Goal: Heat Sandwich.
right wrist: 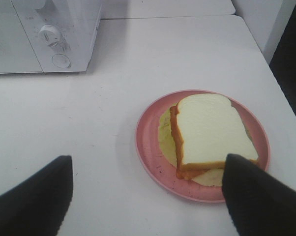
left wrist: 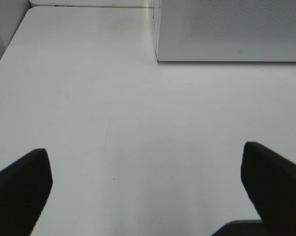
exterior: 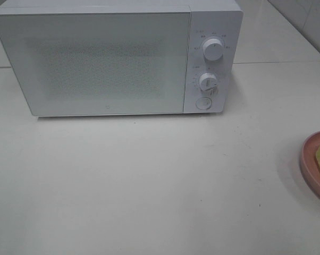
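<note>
Right claw (right wrist: 148,196) spread, empty, above sandwich (right wrist: 214,135) on pink plate (right wrist: 150,147) | left claw (left wrist: 148,191) spread, empty | microwave (exterior: 112,58) shut | we've everything left

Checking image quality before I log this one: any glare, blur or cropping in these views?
Exterior high: soft, washed out; round pink plate cropped at right edge. Left wrist: dark pincer fingers blurred, white table even. Right wrist: white-bread sandwich sharp, faint shadow beside plate.
</note>
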Controlling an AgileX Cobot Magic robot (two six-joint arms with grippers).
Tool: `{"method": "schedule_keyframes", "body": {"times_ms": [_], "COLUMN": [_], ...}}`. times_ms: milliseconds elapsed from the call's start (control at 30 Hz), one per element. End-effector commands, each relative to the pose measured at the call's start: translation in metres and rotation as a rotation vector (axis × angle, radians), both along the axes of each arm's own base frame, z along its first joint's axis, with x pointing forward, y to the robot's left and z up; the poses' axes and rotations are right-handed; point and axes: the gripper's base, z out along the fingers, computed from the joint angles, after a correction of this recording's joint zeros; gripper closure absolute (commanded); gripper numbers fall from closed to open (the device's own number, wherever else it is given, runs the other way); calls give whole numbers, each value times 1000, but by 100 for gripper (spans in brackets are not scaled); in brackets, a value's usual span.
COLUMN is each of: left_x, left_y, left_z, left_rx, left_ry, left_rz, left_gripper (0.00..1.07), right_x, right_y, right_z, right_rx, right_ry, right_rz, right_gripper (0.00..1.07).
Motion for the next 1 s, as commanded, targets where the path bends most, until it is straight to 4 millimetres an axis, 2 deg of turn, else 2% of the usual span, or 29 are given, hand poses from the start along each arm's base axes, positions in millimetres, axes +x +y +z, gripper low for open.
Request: {"method": "schedule_keyframes", "body": {"times_ms": [33, 1000], "left_x": [-2, -2], "left_y": [0, 0], "left_z": [1, 1], "left_rx": [-8, -8], "left_ry": [-28, -28], "left_rz": [-3, -3], "left_gripper": [9, 9], "right_x": [-3, -3], "right_y": [0, 0], "right_z": [0, 0], "right_rx": [2, 2], "right_ry": [-32, -32], "right_rz": [-5, -5], "right_gripper": [32, 32]}}
